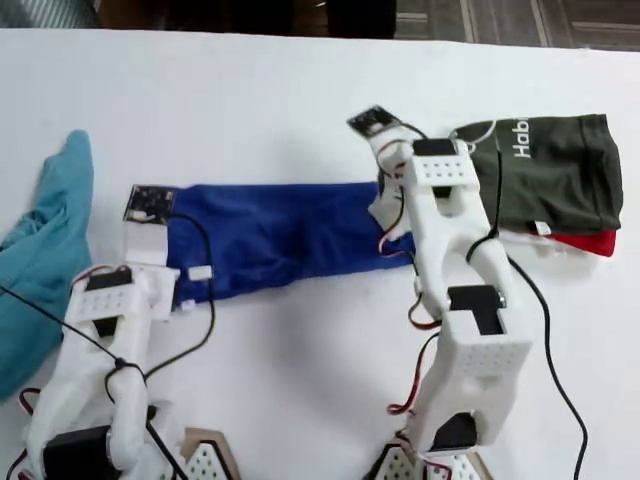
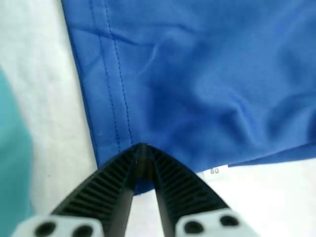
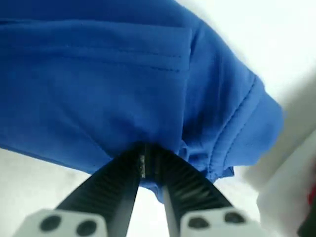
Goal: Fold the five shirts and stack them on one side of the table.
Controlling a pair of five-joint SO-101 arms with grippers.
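4 shirts (teal shirt (image 1: 45,250), blue shirt (image 1: 280,235), dk-green shirt (image 1: 560,175), red shirt (image 1: 585,242)), 2 arms (image 1: 100,370) (image 1: 460,300), 1 table (image 1: 250,100).

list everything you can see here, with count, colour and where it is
blue shirt: 1, blue, mid table, folded into a long strip
teal shirt: 1, teal, crumpled at the table's left edge
green shirt: 1, dark green, folded, on the right, lying on the red shirt
red shirt: 1, red, under the green shirt, one edge showing
table: 1, white, under everything
left arm: 1, white, near left
right arm: 1, white, near right
left gripper: 1, black, shut on the blue shirt's end by the teal shirt
right gripper: 1, black, shut on the blue shirt's end by the green shirt
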